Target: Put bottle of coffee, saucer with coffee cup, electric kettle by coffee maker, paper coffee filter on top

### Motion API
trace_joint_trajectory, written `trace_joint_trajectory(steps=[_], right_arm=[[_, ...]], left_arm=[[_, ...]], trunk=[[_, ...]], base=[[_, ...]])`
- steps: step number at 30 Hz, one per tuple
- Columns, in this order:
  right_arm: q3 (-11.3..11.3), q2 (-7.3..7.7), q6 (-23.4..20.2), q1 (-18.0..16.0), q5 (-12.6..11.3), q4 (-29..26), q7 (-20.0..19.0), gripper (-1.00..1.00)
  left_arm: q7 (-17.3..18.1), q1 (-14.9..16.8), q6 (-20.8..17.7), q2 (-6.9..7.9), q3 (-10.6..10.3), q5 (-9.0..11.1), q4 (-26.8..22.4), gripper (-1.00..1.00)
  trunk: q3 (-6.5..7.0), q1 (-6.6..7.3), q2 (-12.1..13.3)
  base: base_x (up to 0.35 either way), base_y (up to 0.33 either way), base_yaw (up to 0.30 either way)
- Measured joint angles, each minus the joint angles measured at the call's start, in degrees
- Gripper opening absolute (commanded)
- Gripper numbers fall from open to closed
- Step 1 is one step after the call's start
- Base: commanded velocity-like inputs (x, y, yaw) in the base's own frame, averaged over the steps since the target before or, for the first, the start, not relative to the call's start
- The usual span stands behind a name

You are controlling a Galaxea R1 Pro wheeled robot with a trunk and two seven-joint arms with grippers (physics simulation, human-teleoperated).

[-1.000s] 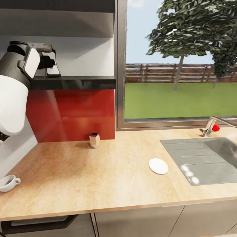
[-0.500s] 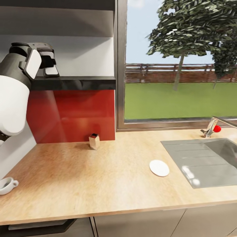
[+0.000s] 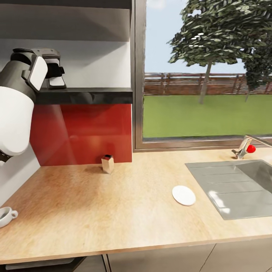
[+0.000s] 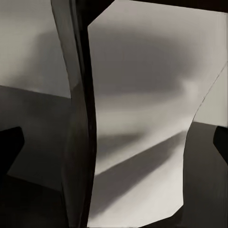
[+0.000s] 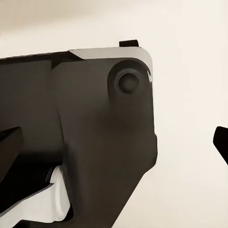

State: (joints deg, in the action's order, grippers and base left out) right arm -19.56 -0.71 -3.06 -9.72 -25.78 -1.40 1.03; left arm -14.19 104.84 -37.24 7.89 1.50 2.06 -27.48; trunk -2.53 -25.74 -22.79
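Your left hand [image 3: 56, 73] is raised to the black shelf [image 3: 85, 95] at the upper left of the head view, with the white and grey arm [image 3: 15, 109] below it. From the head camera you cannot tell how far that hand is open or whether it has hold of anything. Its wrist camera sits close against pale and dark surfaces too near to make out. Your right hand's dark fingertips [image 5: 9, 147] stand well apart at the two edges of its wrist view, with nothing between them; behind them is a dark rounded robot part [image 5: 104, 137] against a pale wall.

On the wooden worktop [image 3: 113, 211], the white cup [image 3: 5, 216] sits at the far left edge of the head view, near the front. The white saucer [image 3: 184, 195] lies flat, well apart from the cup and just beside the sink [image 3: 234, 185]. A small box-like thing with a dark top [image 3: 107, 163] stands near the red backsplash [image 3: 81, 132]. A tap with a red knob [image 3: 245, 148] sits behind the sink, under the window [image 3: 204, 71].
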Motion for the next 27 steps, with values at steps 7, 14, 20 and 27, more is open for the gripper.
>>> trace_joint_trajectory(steps=[7,14,20,27], right_arm=[[0.0,0.0,0.0,0.02,0.01,0.0,0.0,1.0],[0.0,0.0,0.0,0.05,0.04,0.0,0.0,1.0],[0.0,0.0,0.0,0.08,0.05,0.0,0.0,1.0],[0.0,0.0,0.0,0.08,0.03,0.0,0.0,1.0]], left_arm=[[0.0,-0.02,0.03,-0.14,0.11,0.02,0.11,1.0],[0.0,-0.04,0.03,0.14,0.15,-0.03,0.29,1.0],[0.0,-0.04,0.02,0.45,0.16,-0.12,0.38,1.0],[0.0,-0.04,0.03,0.42,0.09,-0.06,0.39,1.0]], trunk=[[0.0,-0.01,0.0],[0.0,-0.01,0.0],[0.0,0.0,0.0],[0.0,-0.01,0.0]], base=[[0.025,-0.006,0.0],[0.026,-0.036,0.0],[0.108,-0.002,0.0],[0.032,0.0,0.0]])
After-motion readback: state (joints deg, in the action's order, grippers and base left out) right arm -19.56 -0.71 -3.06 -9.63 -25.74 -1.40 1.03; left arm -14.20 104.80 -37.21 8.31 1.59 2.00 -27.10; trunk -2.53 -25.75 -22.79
